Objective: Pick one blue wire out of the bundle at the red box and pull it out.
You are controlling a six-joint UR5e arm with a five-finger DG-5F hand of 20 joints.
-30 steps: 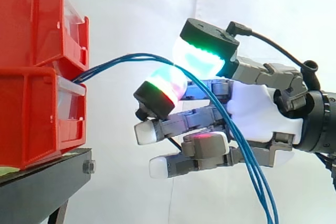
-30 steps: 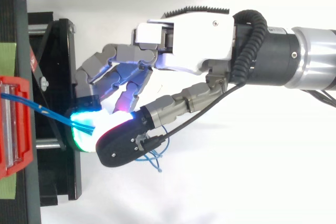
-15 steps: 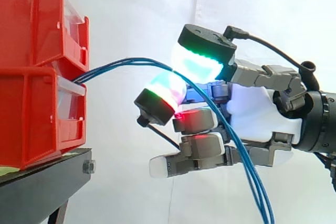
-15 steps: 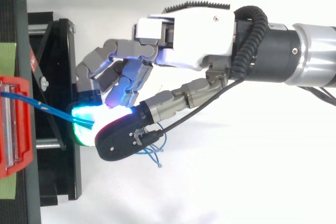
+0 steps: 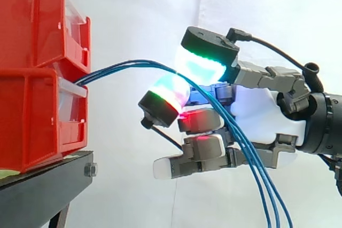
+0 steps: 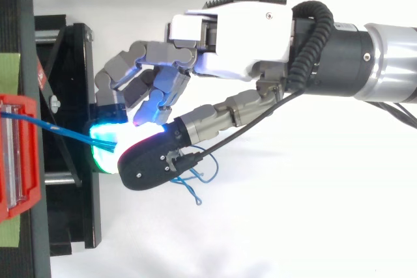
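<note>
Several blue wires (image 5: 123, 65) stay pinched by the hand (image 5: 262, 110), lower fingers curled further.

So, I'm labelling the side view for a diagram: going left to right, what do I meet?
Stacked red bins → blue wires coming out from between them → hand, pinching those wires between its glowing pads.
</note>
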